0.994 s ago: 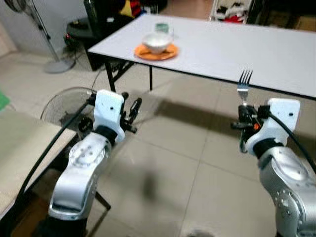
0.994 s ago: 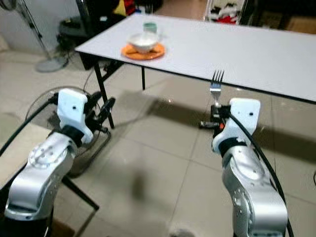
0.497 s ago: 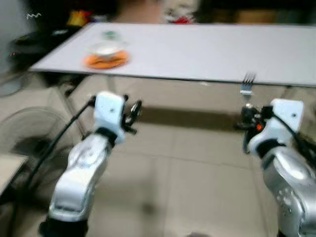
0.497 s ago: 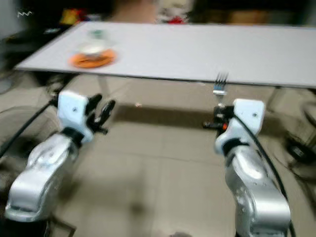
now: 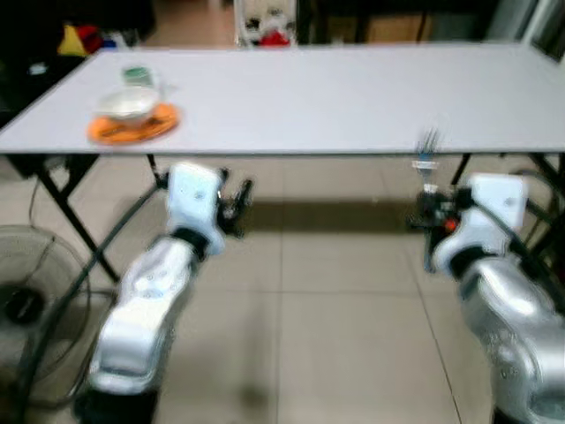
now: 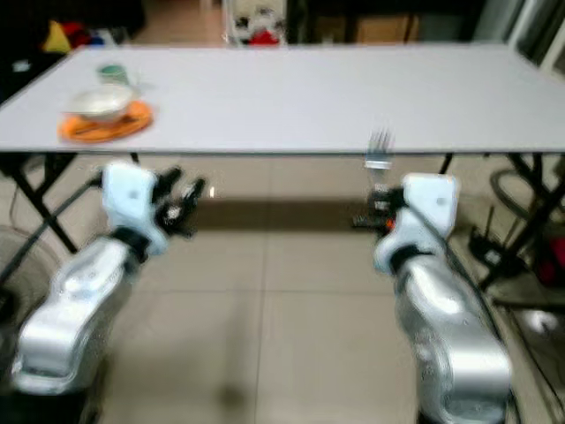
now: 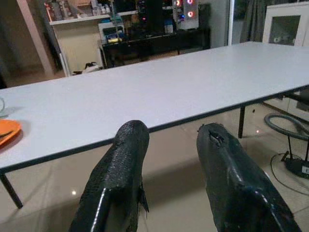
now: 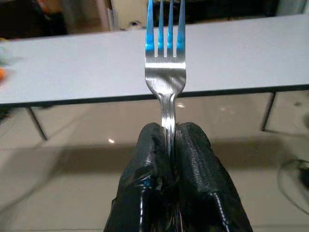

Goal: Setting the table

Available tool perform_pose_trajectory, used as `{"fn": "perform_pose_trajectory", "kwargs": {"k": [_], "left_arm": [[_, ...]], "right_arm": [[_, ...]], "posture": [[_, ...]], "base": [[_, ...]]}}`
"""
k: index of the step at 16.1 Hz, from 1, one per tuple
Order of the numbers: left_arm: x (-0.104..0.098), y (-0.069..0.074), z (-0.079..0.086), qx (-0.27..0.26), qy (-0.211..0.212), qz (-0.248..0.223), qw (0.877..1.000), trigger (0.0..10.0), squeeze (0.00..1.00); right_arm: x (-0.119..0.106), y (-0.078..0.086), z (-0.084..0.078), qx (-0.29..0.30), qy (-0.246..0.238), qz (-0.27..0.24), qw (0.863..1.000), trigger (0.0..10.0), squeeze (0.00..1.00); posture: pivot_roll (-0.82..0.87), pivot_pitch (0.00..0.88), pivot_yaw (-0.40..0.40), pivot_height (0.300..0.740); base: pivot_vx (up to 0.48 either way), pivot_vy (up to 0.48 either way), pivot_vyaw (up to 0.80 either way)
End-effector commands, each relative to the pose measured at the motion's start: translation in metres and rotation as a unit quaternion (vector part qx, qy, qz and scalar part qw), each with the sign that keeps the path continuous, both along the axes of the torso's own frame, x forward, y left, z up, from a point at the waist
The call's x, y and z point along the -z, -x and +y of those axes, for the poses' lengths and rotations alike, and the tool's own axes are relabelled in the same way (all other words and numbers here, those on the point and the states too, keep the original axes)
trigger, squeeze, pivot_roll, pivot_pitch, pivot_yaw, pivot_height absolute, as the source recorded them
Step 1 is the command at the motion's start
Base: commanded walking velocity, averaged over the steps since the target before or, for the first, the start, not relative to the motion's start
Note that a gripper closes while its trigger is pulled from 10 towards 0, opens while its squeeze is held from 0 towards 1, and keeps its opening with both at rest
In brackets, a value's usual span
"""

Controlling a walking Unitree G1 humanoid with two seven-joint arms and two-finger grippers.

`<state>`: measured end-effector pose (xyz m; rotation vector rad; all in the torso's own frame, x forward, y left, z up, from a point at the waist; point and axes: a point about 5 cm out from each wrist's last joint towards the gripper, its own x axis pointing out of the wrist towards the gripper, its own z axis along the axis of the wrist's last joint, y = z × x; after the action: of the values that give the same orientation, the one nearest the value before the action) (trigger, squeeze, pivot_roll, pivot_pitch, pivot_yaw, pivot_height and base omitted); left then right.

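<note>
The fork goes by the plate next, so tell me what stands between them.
Nothing visible does. The right hand holds the fork upright, short of the table's near edge. The tabletop from there to the orange plate with its bowl looks bare.

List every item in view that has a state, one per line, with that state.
fork: upright, tines up, clamped in the right pincer
left pincer: open, holding nothing
bowl: sitting on the orange plate
cup: standing behind the bowl
table: bare apart from that setting
</note>
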<state>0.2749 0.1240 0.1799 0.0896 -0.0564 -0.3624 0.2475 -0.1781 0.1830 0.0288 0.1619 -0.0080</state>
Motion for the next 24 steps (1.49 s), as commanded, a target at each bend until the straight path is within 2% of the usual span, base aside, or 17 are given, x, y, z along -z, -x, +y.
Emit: {"fn": "perform_pose_trajectory", "kwargs": {"k": [1, 9, 19, 24], "left_arm": [[0.001, 0.0, 0.013, -0.026, -0.006, 0.003, 1.0, 10.0, 0.0], [0.008, 0.005, 0.031, -0.061, -0.013, 0.017, 0.998, 10.0, 0.0], [0.012, 0.009, 0.034, -0.061, -0.016, 0.023, 0.998, 10.0, 0.0], [0.012, 0.005, 0.032, -0.055, -0.016, 0.022, 0.998, 10.0, 0.0]], "right_arm": [[-0.004, -0.003, 0.013, -0.034, -0.012, -0.007, 0.999, 10.0, 0.0], [0.001, -0.009, 0.022, -0.061, -0.012, 0.007, 0.998, 10.0, 0.0], [0.005, -0.01, 0.022, -0.07, -0.013, 0.02, 0.997, 10.0, 0.0], [0.005, -0.009, 0.021, -0.062, -0.016, 0.02, 0.998, 10.0, 0.0]], "posture": [[0.0, 0.0, 0.048, 0.74], [0.02, 0.0, 0.023, 0.74], [0.03, 0.0, 0.006, 0.74], [0.02, 0.0, 0.018, 0.74]], "base": [[0.315, 0.0, 0.0], [0.319, 0.0, 0.0], [0.341, 0.0, 0.0], [0.357, 0.0, 0.0]]}}
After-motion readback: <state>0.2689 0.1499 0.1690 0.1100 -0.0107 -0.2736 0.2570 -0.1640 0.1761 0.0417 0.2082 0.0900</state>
